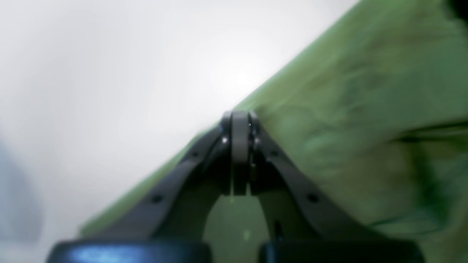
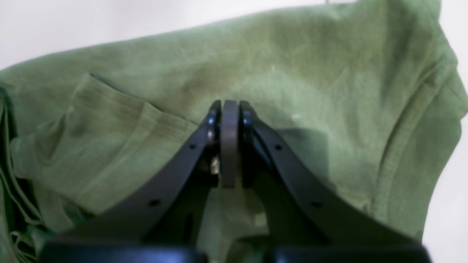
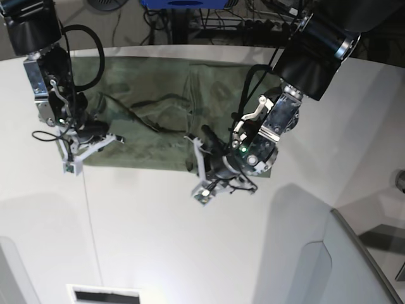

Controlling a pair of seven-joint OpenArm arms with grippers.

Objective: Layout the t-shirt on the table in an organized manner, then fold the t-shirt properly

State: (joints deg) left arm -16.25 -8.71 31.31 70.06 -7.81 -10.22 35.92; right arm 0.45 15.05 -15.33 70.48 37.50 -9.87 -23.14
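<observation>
The white table (image 3: 158, 240) carries the t-shirt (image 3: 158, 107) at its far side, spread rumpled, long axis left to right. No label or writing is readable. Left gripper (image 1: 239, 120) and right gripper (image 2: 229, 106) are both closed, over the near hem.

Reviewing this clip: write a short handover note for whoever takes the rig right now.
Left gripper: shut, at the t-shirt's edge; cloth between the jaws not visible.
Right gripper: shut, over the shirt; grip not visible either.
Shirt lies on the table, roughly rectangular but wrinkled, with loose folds mid-cloth.
Done: shirt partly spread or folded; I cannot tell which.
Left: smooth it out, finish the fold.
</observation>
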